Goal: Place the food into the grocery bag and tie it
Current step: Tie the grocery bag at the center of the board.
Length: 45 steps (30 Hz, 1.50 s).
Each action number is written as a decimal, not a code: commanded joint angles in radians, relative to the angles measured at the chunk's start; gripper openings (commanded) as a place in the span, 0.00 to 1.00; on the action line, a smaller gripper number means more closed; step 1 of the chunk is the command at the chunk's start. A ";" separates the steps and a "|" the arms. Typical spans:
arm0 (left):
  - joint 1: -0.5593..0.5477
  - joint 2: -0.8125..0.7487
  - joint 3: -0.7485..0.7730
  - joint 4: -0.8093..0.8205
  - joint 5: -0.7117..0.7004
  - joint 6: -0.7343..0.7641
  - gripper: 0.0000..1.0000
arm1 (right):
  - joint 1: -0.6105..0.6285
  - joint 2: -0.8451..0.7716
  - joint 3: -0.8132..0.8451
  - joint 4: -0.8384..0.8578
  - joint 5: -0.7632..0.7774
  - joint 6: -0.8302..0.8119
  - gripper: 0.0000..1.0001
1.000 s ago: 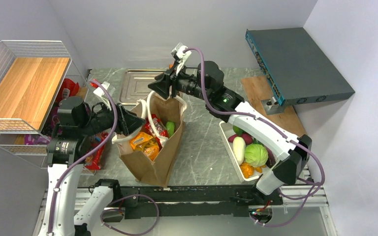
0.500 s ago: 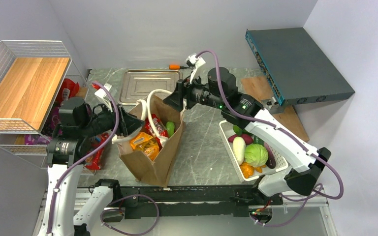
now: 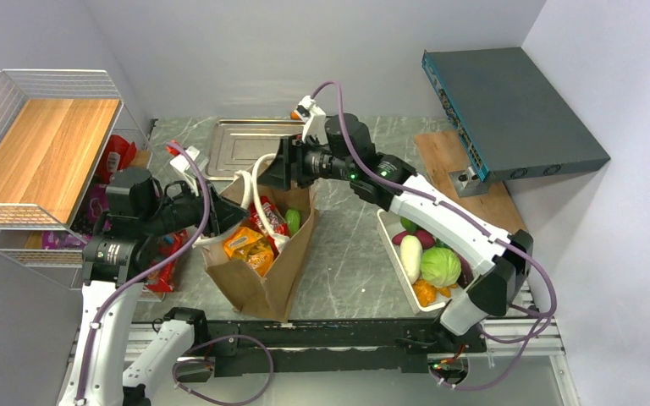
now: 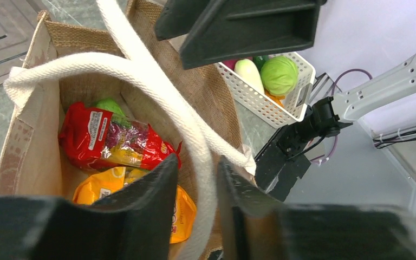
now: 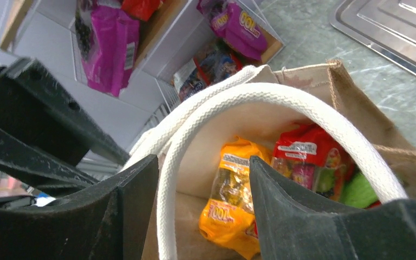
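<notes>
the bag [image 3: 258, 283] stands open on the table [image 3: 347, 245] between the arms; the basket [image 4: 260, 105] of vegetables sits to its right; the right claw [image 5: 203, 162] is wide, astride a white handle [image 5: 281, 100] above the bag's mouth; the left claw [image 4: 196, 162] is narrow around the other handle [image 4: 200, 135], clamped or not i cannot tell; a red packet [image 4: 114, 141], an orange packet [image 4: 100, 189] and a green vegetable [image 4: 108, 105] lie inside the bag
</notes>
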 commanded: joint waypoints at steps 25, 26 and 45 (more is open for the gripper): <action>-0.005 0.020 0.044 -0.004 0.016 -0.009 0.00 | -0.003 0.052 0.236 -0.183 0.103 0.151 0.64; -0.005 0.020 0.044 -0.001 0.019 -0.009 0.00 | -0.008 0.035 0.200 -0.176 0.118 0.180 0.65; -0.005 0.008 0.032 0.019 0.021 -0.020 0.00 | -0.026 0.184 0.194 -0.013 0.081 0.636 0.93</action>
